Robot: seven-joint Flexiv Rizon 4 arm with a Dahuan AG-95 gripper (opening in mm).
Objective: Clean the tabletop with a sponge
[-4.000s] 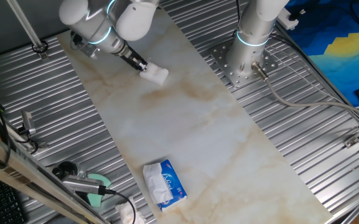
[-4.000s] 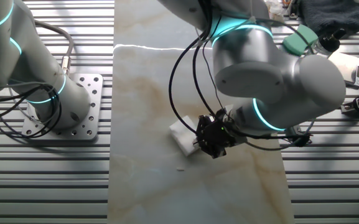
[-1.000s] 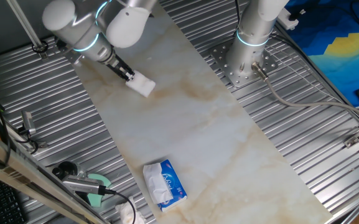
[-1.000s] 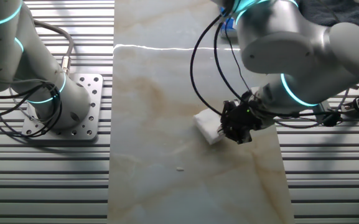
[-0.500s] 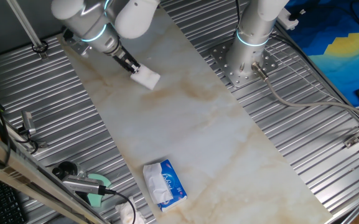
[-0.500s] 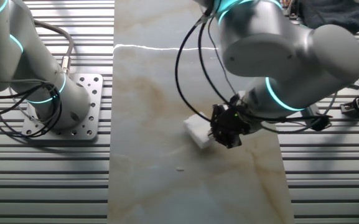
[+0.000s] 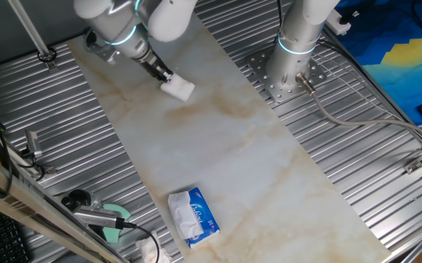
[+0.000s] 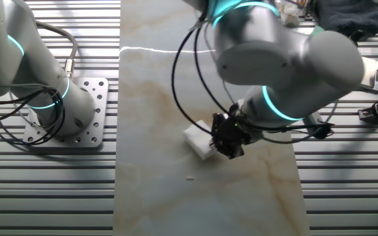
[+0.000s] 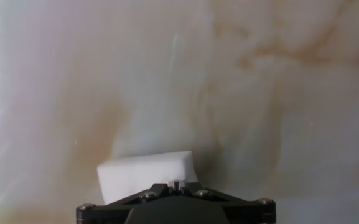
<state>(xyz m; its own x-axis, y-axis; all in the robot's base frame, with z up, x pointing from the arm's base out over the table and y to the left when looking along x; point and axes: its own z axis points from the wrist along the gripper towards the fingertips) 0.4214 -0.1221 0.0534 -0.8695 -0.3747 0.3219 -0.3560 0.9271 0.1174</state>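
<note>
The sponge [image 7: 179, 89] is a small white block held a little above the marble-look tabletop [image 7: 225, 146] near its far end. My gripper [image 7: 165, 77] is shut on the sponge's edge, with the arm's big grey joints leaning over it. The other fixed view has the sponge [image 8: 198, 140] sticking out to the left of the black gripper [image 8: 223, 136], held just above the tabletop [image 8: 156, 78]. In the hand view the sponge [image 9: 147, 175] fills the bottom centre just above the dark gripper [image 9: 175, 185], and pale veined tabletop [image 9: 260, 93] spreads beyond it.
A blue-and-white tissue pack [image 7: 193, 216] lies on the slab's near end. A second arm's base [image 7: 287, 69] stands on ribbed metal to the right, seen as base [image 8: 61, 115] at left in the other fixed view. Tools and a crumpled tissue [image 7: 148, 250] lie at the bottom left.
Over the last second the gripper moved the sponge across the slab toward the second arm's base, away from the slab's edge.
</note>
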